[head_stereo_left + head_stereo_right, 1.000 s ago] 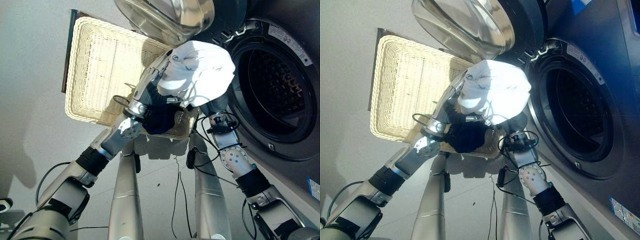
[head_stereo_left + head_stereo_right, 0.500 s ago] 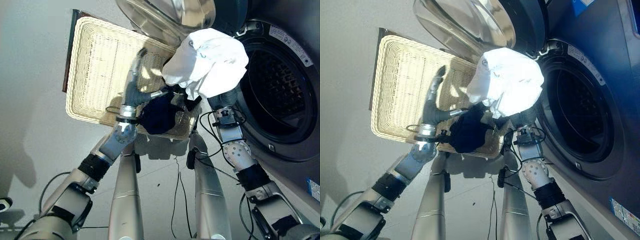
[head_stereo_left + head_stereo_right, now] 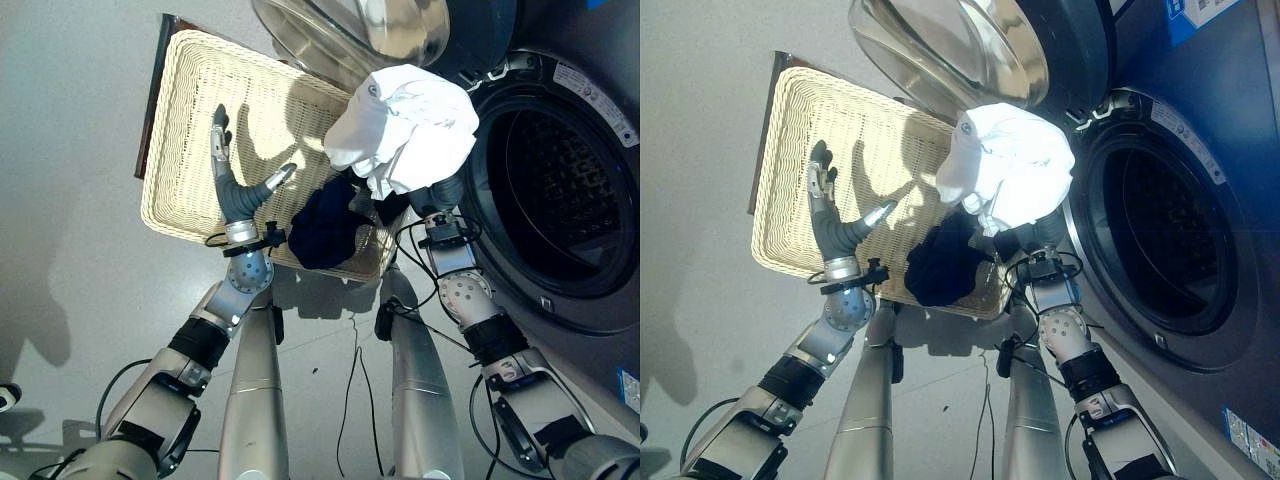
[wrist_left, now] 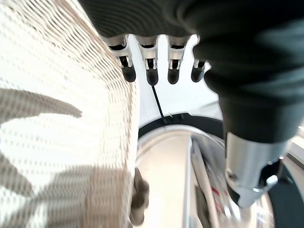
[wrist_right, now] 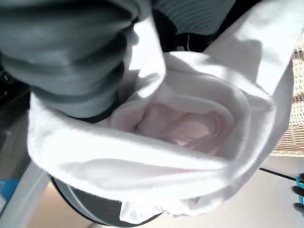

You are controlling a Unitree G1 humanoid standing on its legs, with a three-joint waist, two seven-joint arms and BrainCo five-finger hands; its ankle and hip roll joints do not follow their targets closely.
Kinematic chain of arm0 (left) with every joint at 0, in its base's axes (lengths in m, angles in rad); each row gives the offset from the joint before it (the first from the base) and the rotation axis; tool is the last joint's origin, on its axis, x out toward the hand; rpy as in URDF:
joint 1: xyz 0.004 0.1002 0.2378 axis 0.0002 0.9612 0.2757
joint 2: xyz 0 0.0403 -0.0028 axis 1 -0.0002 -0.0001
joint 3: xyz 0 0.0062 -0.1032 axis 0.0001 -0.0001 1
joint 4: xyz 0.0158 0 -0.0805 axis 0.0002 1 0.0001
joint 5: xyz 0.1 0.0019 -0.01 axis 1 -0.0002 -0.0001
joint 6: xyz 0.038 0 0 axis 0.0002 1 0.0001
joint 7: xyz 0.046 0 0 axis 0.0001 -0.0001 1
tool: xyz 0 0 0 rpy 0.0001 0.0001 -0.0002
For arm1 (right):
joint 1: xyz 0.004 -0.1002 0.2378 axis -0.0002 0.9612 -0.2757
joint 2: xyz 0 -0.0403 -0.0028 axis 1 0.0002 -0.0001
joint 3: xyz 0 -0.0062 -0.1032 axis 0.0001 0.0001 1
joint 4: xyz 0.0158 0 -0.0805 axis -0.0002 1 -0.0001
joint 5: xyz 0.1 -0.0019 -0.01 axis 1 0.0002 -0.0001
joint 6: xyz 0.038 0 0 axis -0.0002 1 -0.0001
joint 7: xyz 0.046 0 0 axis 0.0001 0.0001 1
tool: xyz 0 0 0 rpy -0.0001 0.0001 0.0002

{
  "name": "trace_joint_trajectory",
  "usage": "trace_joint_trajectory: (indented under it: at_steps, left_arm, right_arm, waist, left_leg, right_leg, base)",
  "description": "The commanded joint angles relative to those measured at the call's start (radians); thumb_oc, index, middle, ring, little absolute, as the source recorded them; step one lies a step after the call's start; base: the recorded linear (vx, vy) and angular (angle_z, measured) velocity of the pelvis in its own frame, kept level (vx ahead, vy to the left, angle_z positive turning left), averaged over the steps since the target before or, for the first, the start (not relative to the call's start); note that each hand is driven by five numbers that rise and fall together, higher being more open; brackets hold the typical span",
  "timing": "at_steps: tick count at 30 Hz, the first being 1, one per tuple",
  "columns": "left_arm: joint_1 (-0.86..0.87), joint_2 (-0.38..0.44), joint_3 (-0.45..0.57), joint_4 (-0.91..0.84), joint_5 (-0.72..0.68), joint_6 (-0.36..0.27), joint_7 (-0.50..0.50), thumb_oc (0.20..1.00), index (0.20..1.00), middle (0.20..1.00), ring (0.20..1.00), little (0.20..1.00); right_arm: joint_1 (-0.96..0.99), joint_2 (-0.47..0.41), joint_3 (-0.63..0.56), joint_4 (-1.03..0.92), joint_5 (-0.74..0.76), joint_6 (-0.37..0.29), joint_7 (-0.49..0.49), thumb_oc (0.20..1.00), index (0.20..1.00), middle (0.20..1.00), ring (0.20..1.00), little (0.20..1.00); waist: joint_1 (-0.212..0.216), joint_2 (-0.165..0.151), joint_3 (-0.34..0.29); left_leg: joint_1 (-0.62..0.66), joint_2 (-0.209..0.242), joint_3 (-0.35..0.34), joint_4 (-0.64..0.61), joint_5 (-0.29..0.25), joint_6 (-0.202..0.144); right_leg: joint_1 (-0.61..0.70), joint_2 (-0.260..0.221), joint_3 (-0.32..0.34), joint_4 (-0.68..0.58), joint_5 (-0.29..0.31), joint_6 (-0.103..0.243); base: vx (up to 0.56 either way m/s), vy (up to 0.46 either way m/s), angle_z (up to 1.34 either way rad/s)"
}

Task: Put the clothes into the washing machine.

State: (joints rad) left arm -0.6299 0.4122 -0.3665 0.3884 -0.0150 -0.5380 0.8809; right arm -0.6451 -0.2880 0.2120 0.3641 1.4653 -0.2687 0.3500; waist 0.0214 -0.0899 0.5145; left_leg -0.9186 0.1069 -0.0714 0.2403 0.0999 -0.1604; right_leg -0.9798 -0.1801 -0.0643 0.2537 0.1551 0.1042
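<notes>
The left hand [image 3: 232, 183] hovers over the wicker basket [image 3: 190, 120], fingers released and straight, holding nothing. Just beyond its thumb a dark garment [image 3: 322, 228] lies in the basket. The right hand [image 5: 71, 57] carries the white garment [image 3: 405, 125] (its fingers are buried in cloth, grip unreadable) beside the washing machine's drum opening [image 3: 560, 200]. Carrying step; next, swing it into the drum.

Hard, bright light falls from above, blowing out the white garment [image 3: 405, 125] and glaring off the washer's glass door [image 3: 950, 55]. Sharp shadows cross the wicker basket [image 3: 190, 150] floor; the drum [image 3: 560, 190] stays dark. Both wrist views blur close up.
</notes>
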Motion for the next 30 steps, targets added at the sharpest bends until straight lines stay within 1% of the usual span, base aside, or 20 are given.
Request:
trace_joint_trajectory:
  at_steps: [1, 3, 4, 8, 11, 13, 15, 16, 17, 19, 21, 22, 23, 24, 25, 27, 28, 30]
  left_arm:
    - [-0.046, 0.003, 0.038, 0.007, -0.005, -0.040, 0.031, 1.000, 1.000, 1.000, 1.000, 1.000]
    - [-0.054, 0.006, 0.035, 0.042, -0.015, -0.045, 0.036, 1.000, 1.000, 1.000, 1.000, 1.000]
    - [-0.061, 0.009, 0.034, 0.069, -0.020, -0.040, 0.040, 1.000, 1.000, 1.000, 1.000, 1.000]
    - [-0.082, 0.020, 0.031, 0.165, -0.046, -0.055, 0.042, 1.000, 1.000, 1.000, 1.000, 1.000]
    - [-0.093, 0.027, 0.025, 0.197, -0.055, -0.051, 0.045, 1.000, 1.000, 1.000, 1.000, 1.000]
    - [-0.111, 0.045, 0.017, 0.247, -0.077, -0.032, 0.042, 1.000, 1.000, 1.000, 1.000, 1.000]
    - [-0.120, 0.054, 0.012, 0.279, -0.081, -0.025, 0.044, 1.000, 1.000, 1.000, 1.000, 1.000]
    - [-0.128, 0.059, 0.008, 0.298, -0.086, -0.019, 0.043, 1.000, 1.000, 1.000, 1.000, 1.000]
    - [-0.134, 0.064, 0.006, 0.313, -0.092, -0.018, 0.038, 1.000, 1.000, 1.000, 1.000, 1.000]
    - [-0.145, 0.081, 0.001, 0.354, -0.120, -0.019, 0.014, 1.000, 1.000, 1.000, 1.000, 1.000]
    - [-0.146, 0.105, -0.007, 0.387, -0.135, -0.028, -0.007, 1.000, 1.000, 1.000, 1.000, 1.000]
    - [-0.143, 0.113, -0.014, 0.386, -0.132, -0.021, -0.007, 1.000, 1.000, 1.000, 1.000, 1.000]
    - [-0.137, 0.124, -0.019, 0.382, -0.129, -0.015, -0.007, 1.000, 1.000, 1.000, 1.000, 1.000]
    - [-0.124, 0.141, -0.026, 0.372, -0.130, -0.005, -0.004, 1.000, 1.000, 1.000, 1.000, 1.000]
    - [-0.115, 0.154, -0.025, 0.368, -0.134, -0.002, -0.005, 1.000, 1.000, 1.000, 1.000, 1.000]
    - [-0.096, 0.179, -0.018, 0.367, -0.139, -0.004, -0.012, 1.000, 1.000, 1.000, 1.000, 1.000]
    - [-0.086, 0.188, -0.011, 0.366, -0.141, -0.005, -0.019, 1.000, 1.000, 1.000, 1.000, 1.000]
    - [-0.072, 0.214, 0.002, 0.364, -0.144, -0.004, -0.034, 1.000, 1.000, 1.000, 1.000, 1.000]
  right_arm:
    - [-0.007, -0.050, -0.059, -0.034, 0.061, -0.022, 0.065, 0.200, 0.200, 0.200, 0.200, 0.200]
    - [-0.012, -0.063, -0.066, 0.003, 0.079, -0.031, 0.062, 0.200, 0.200, 0.200, 0.200, 0.200]
    - [-0.015, -0.071, -0.073, 0.037, 0.097, -0.042, 0.063, 0.200, 0.200, 0.200, 0.200, 0.200]
    - [-0.035, -0.114, -0.104, 0.164, 0.152, -0.075, 0.071, 0.200, 0.200, 0.200, 0.200, 0.200]
    - [-0.049, -0.132, -0.119, 0.215, 0.169, -0.078, 0.070, 0.200, 0.200, 0.200, 0.200, 0.200]
    - [-0.066, -0.154, -0.140, 0.279, 0.194, -0.086, 0.042, 0.200, 0.200, 0.200, 0.200, 0.200]
    - [-0.081, -0.166, -0.150, 0.319, 0.213, -0.093, 0.003, 0.200, 0.200, 0.200, 0.200, 0.200]
    - [-0.093, -0.172, -0.158, 0.349, 0.230, -0.108, -0.026, 0.200, 0.200, 0.200, 0.200, 0.200]
    - [-0.104, -0.182, -0.169, 0.378, 0.233, -0.134, -0.055, 0.200, 0.200, 0.200, 0.200, 0.200]
    - [-0.143, -0.228, -0.203, 0.448, 0.269, -0.204, -0.136, 0.200, 0.200, 0.200, 0.200, 0.200]
    - [-0.198, -0.303, -0.241, 0.511, 0.297, -0.294, -0.217, 0.200, 0.200, 0.200, 0.200, 0.200]
    - [-0.218, -0.330, -0.248, 0.514, 0.295, -0.350, -0.249, 0.200, 0.200, 0.200, 0.200, 0.200]
    - [-0.230, -0.354, -0.250, 0.509, 0.270, -0.411, -0.283, 0.200, 0.200, 0.200, 0.200, 0.200]
    - [-0.250, -0.393, -0.248, 0.475, 0.217, -0.486, -0.354, 0.200, 0.200, 0.200, 0.200, 0.200]
    - [-0.264, -0.418, -0.255, 0.456, 0.149, -0.528, -0.422, 0.200, 0.200, 0.200, 0.200, 0.200]
    - [-0.287, -0.472, -0.271, 0.427, 0.102, -0.575, -0.516, 0.200, 0.200, 0.200, 0.200, 0.200]
    - [-0.291, -0.499, -0.282, 0.423, 0.051, -0.583, -0.560, 0.200, 0.200, 0.200, 0.200, 0.200]
    - [-0.292, -0.555, -0.299, 0.405, -0.020, -0.580, -0.651, 0.200, 0.200, 0.200, 0.200, 0.200]
  waist:
    - [-0.001, 0.031, 0.005]
    - [-0.003, 0.032, 0.005]
    - [-0.005, 0.032, 0.005]
    - [-0.008, 0.035, 0.005]
    - [-0.010, 0.037, 0.005]
    - [-0.014, 0.033, 0.005]
    - [-0.015, 0.030, 0.005]
    - [-0.015, 0.028, 0.005]
    - [-0.015, 0.028, 0.005]
    - [-0.014, 0.029, 0.005]
    - [-0.014, 0.030, 0.005]
    - [-0.013, 0.027, 0.005]
    - [-0.012, 0.023, 0.005]
    - [-0.011, 0.014, 0.005]
    - [-0.012, 0.007, 0.005]
    - [-0.013, -0.009, 0.005]
    - [-0.014, -0.016, 0.005]
    - [-0.018, -0.034, 0.005]
  left_leg:
    - [-0.020, -0.078, -0.034, -0.016, 0.063, 0.088]
    - [-0.019, -0.076, -0.031, -0.016, 0.064, 0.086]
    - [-0.019, -0.074, -0.028, -0.016, 0.063, 0.085]
    - [-0.018, -0.067, -0.023, -0.017, 0.062, 0.082]
    - [-0.021, -0.064, -0.021, -0.014, 0.061, 0.080]
    - [-0.020, -0.060, -0.020, -0.014, 0.059, 0.078]
    - [-0.020, -0.056, -0.019, -0.013, 0.058, 0.076]
    - [-0.022, -0.054, -0.018, -0.010, 0.057, 0.075]
    - [-0.023, -0.052, -0.018, -0.009, 0.056, 0.074]
    - [-0.022, -0.047, -0.019, -0.003, 0.052, 0.071]
    - [-0.017, -0.042, -0.019, 0.001, 0.043, 0.071]
    - [-0.017, -0.039, -0.022, 0.002, 0.040, 0.071]
    - [-0.018, -0.038, -0.024, 0.004, 0.039, 0.072]
    - [-0.018, -0.038, -0.031, 0.009, 0.035, 0.072]
    - [-0.017, -0.036, -0.034, 0.010, 0.033, 0.072]
    - [-0.014, -0.032, -0.040, 0.012, 0.030, 0.072]
    - [-0.010, -0.030, -0.042, 0.013, 0.028, 0.071]
    - [-0.004, -0.026, -0.046, 0.013, 0.026, 0.072]
  right_leg:
    - [0.046, 0.026, -0.073, -0.029, 0.055, 0.026]
    - [0.046, 0.025, -0.072, -0.027, 0.055, 0.026]
    - [0.046, 0.026, -0.072, -0.028, 0.055, 0.026]
    - [0.045, 0.027, -0.069, -0.025, 0.053, 0.025]
    - [0.042, 0.026, -0.069, -0.023, 0.055, 0.027]
    - [0.043, 0.028, -0.069, -0.024, 0.055, 0.027]
    - [0.042, 0.029, -0.070, -0.021, 0.054, 0.028]
    - [0.041, 0.029, -0.070, -0.019, 0.054, 0.028]
    - [0.041, 0.029, -0.071, -0.018, 0.053, 0.028]
    - [0.043, 0.031, -0.070, -0.014, 0.051, 0.027]
    - [0.051, 0.035, -0.068, -0.015, 0.050, 0.028]
    - [0.053, 0.037, -0.069, -0.014, 0.050, 0.028]
    - [0.056, 0.039, -0.070, -0.015, 0.050, 0.028]
    - [0.059, 0.042, -0.072, -0.016, 0.051, 0.028]
    - [0.062, 0.045, -0.073, -0.017, 0.052, 0.029]
    - [0.069, 0.051, -0.077, -0.020, 0.053, 0.031]
    - [0.074, 0.054, -0.079, -0.020, 0.053, 0.032]
    - [0.085, 0.058, -0.079, -0.027, 0.055, 0.032]
  base:
    - [0.00, 0.000, 0.00]
    - [0.00, 0.000, 0.00]
    - [0.00, 0.000, 0.00]
    - [0.00, 0.000, 0.00]
    - [0.00, 0.000, 0.00]
    - [0.00, 0.000, 0.00]
    - [0.00, 0.000, 0.00]
    - [0.00, 0.000, 0.00]
    - [0.00, 0.000, 0.00]
    - [0.00, 0.000, 0.00]
    - [0.01, -0.022, -0.01]
    - [0.01, -0.063, -0.01]
    - [0.01, -0.086, -0.03]
    - [0.00, -0.085, -0.02]
    - [0.00, -0.080, -0.03]
    - [-0.01, -0.064, -0.04]
    - [0.00, -0.061, -0.09]
    - [0.01, -0.058, -0.12]
